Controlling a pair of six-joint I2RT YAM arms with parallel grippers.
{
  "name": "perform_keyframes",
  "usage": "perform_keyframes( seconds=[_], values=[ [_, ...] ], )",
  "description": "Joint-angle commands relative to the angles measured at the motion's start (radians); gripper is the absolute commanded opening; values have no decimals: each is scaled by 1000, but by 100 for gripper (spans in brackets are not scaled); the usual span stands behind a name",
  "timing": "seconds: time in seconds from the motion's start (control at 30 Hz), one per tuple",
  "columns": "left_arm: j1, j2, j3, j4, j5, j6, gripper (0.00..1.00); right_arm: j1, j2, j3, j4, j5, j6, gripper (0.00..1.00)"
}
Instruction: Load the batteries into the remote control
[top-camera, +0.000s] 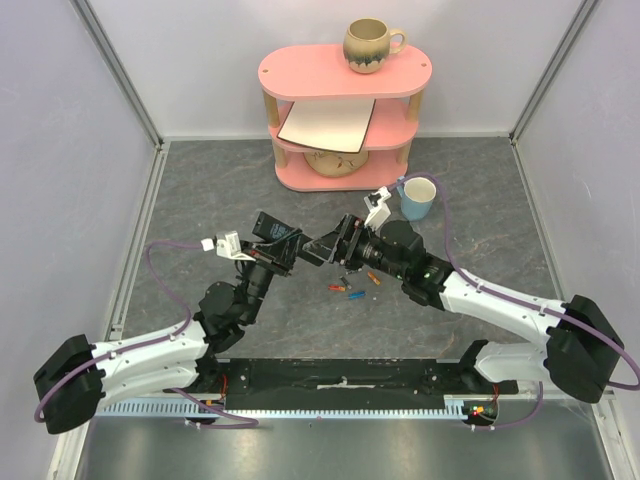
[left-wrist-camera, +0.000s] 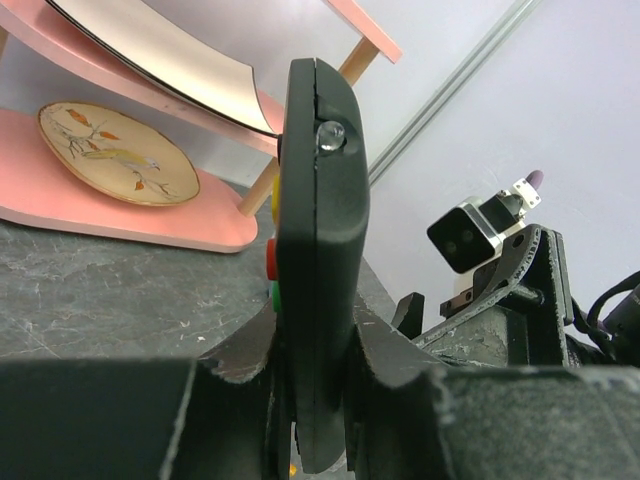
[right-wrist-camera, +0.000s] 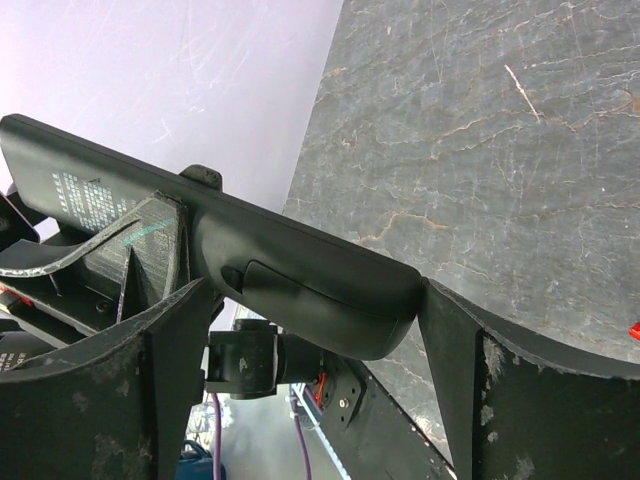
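The black remote control (top-camera: 316, 248) hangs above the table between both arms. My left gripper (top-camera: 290, 247) is shut on it. In the left wrist view the remote control (left-wrist-camera: 320, 230) stands edge-on, clamped between the fingers of the left gripper (left-wrist-camera: 320, 400), with red and green buttons on its left face. In the right wrist view its back, with the battery cover (right-wrist-camera: 310, 290), lies across my right gripper (right-wrist-camera: 312, 288), whose jaws stand wide open around the remote's end. Several batteries (top-camera: 352, 290), blue and orange, lie loose on the table just below my right gripper (top-camera: 340, 247).
A pink shelf (top-camera: 340, 75) stands at the back with a brown mug (top-camera: 370, 45) on top, a flat board (top-camera: 328, 125) on its middle level and a plate (left-wrist-camera: 115, 155) on its lowest. A blue cup (top-camera: 418, 197) stands right of the shelf. Walls enclose the table.
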Motion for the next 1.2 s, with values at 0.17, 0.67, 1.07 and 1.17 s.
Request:
perform_keyframes(
  seconds=[0.17,0.67,1.07,1.17],
  values=[
    [-6,8,47,27,11,76,2,4,0,53,-48,34,7,87],
    [-8,2,38,42,5,91,2,6,-14,39,-63,98,50,86],
    [-11,11,39,53,14,81,2,6,39,62,-61,46,38,80],
    [-11,16,41,57,18,79,2,6,46,64,-61,38,36,81]
  ],
)
